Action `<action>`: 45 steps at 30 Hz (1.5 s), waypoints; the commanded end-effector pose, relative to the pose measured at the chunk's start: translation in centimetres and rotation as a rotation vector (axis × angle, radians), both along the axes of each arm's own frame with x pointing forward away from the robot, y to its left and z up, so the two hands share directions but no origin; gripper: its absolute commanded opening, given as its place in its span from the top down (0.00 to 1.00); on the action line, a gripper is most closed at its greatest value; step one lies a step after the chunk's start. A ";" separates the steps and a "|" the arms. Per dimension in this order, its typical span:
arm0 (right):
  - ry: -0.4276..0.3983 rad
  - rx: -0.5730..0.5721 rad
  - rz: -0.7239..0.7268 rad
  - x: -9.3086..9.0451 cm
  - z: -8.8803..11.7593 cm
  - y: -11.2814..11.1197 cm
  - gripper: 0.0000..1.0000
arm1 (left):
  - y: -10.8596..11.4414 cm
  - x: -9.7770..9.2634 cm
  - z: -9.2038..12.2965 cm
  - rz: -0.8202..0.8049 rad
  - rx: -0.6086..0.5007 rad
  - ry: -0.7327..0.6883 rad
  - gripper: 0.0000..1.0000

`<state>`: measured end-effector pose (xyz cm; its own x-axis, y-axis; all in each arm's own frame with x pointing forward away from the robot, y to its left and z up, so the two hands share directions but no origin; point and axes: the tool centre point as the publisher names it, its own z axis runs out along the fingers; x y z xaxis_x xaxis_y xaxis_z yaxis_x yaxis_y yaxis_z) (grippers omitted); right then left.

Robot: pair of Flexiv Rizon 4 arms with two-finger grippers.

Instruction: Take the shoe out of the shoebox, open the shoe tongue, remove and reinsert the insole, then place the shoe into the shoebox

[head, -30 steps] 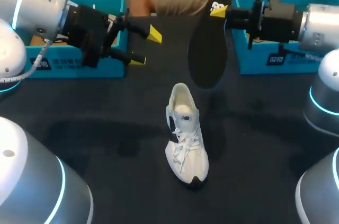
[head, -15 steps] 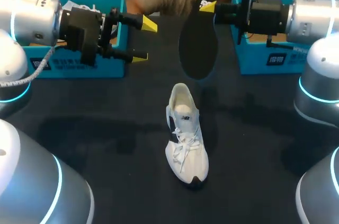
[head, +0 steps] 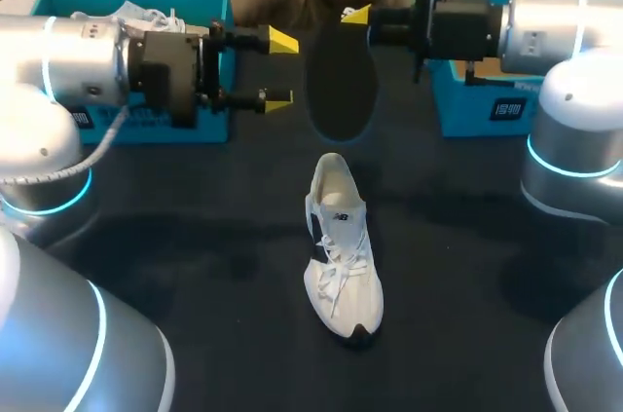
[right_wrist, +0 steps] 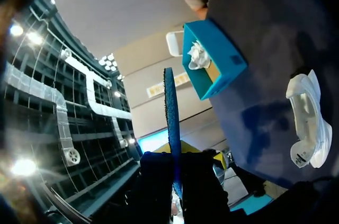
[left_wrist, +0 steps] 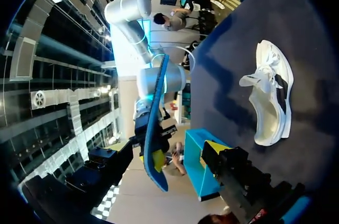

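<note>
Insole (head: 341, 81) hangs in the air from the right tool (head: 355, 15), which is clamped on its upper end. Long axis is close to vertical, free end pointing down toward the surface (head: 195, 237). In the right wrist view the insole (right_wrist: 171, 123) is edge-on, pinched between the fingers.

Shoe (head: 341, 246) sits upright on the surface below and nearer the robot than the insole. Toe points toward the robot, heel opening toward the far side, long axis near-to-far with a slight slant. Insole's low end is above and beyond the heel opening, not touching the shoe.

Left tool (head: 277, 69) is apart and holds nothing. It points across at the insole, just beside its left edge. It is near the insole and well apart from the shoe.

Judgement: insole is out, reinsertion is next. The insole has to come down and tip so its long axis runs along the shoe, leading end into the opening. Right arm has the grip; the left is placed to steady it or take it over. Risk: the floppy insole catches on the collar or laces.

Room: left shoebox (head: 146, 130) and right shoebox (head: 458, 115) stand at the far corners, well apart from the shoe. Another white shoe (head: 146, 13) lies in the left one.
</note>
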<state>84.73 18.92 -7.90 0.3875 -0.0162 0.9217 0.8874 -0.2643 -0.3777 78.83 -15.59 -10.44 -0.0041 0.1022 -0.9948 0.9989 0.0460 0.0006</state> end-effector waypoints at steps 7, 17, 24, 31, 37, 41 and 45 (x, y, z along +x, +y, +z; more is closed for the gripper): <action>0.019 0.004 0.022 0.8 -0.7 1.9 1.00 | -1.5 0.2 0.6 -0.022 -0.054 -0.024 0.31; 0.025 0.005 0.047 0.7 -0.8 2.7 1.00 | -3.0 0.9 1.5 -0.025 -0.084 -0.045 0.66; 0.026 0.008 0.052 0.4 -1.0 3.0 1.00 | -3.4 0.9 0.9 -0.018 -0.091 -0.038 1.00; -0.044 -0.001 0.042 -0.1 -0.7 2.9 0.00 | -2.7 0.8 0.8 -0.011 -0.101 -0.024 1.00; -0.194 -0.039 0.026 -1.5 -0.7 1.0 0.00 | -1.4 0.1 1.0 -0.033 -0.112 0.000 1.00; -0.295 -0.039 0.035 -2.9 -1.5 -0.6 0.00 | -0.5 -0.2 1.0 -0.042 -0.114 0.017 1.00; -0.376 -0.036 0.046 -4.0 -1.5 -2.1 0.00 | 0.3 -0.5 0.9 -0.058 -0.107 0.035 1.00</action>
<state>82.47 19.06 -8.93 0.0430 0.0452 0.9981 0.9712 -0.2361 -0.0311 78.66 -16.28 -9.64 -0.0370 -0.0101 -0.9993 0.9993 -0.0098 -0.0369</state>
